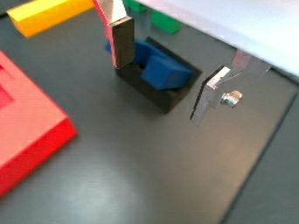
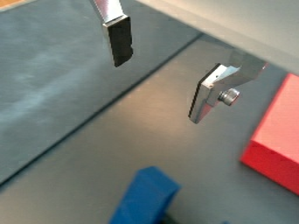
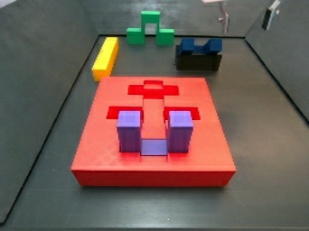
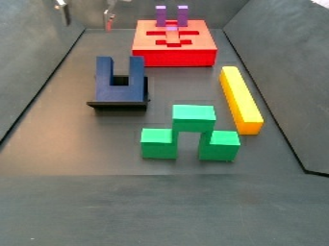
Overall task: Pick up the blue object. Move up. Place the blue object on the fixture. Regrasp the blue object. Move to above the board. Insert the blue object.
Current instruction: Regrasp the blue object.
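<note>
Tool (image 1: 163, 74) raised clear to one side of the fixture (image 1: 149, 89), jaws spread wide, nothing between the fingers (image 1: 121, 42). Seen also at the upper edge in both side views (image 3: 247, 13) (image 4: 84, 12). Blue object (image 1: 162, 67) seated in the fixture off to one side of the tool, legs pointing up in a side view (image 3: 200, 44), lying flat across the holder in a side view (image 4: 121, 75). Board (image 3: 152, 131) positioned well apart from the tool, carrying a purple U-shaped block (image 3: 150, 131) in one recess. Yellow bar (image 3: 105, 56) and green block (image 3: 151, 27) located on the floor beyond the board, apart from the tool.
</note>
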You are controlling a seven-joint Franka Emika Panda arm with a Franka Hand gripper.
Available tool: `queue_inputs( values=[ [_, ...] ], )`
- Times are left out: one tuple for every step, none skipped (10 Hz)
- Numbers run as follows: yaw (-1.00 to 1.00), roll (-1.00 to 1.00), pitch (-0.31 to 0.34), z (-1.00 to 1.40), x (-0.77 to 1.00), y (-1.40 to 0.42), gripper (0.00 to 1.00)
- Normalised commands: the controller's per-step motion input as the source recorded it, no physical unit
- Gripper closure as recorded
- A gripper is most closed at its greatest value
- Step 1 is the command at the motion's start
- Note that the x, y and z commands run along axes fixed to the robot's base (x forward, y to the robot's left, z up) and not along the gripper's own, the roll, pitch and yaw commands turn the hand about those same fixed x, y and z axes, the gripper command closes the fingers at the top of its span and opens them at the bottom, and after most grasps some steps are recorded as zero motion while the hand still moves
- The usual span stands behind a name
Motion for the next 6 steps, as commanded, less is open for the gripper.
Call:
queue_inputs(
  values=[
    [0.42,0.45,-0.26,0.29,0.06,0.35,0.0],
    [0.49,0.95,0.0,0.48,0.23,0.0,0.0],
    [0.36,1.0,0.086,0.25,0.24,-0.06,0.0],
    [0.33,1.0,0.234,-0.01,0.3,-0.07,0.0],
    [0.21,0.99,0.2,-0.2,0.54,-0.18,0.0],
    [0.12,0.93,0.189,-0.27,0.69,-0.23,0.0]
  ],
)
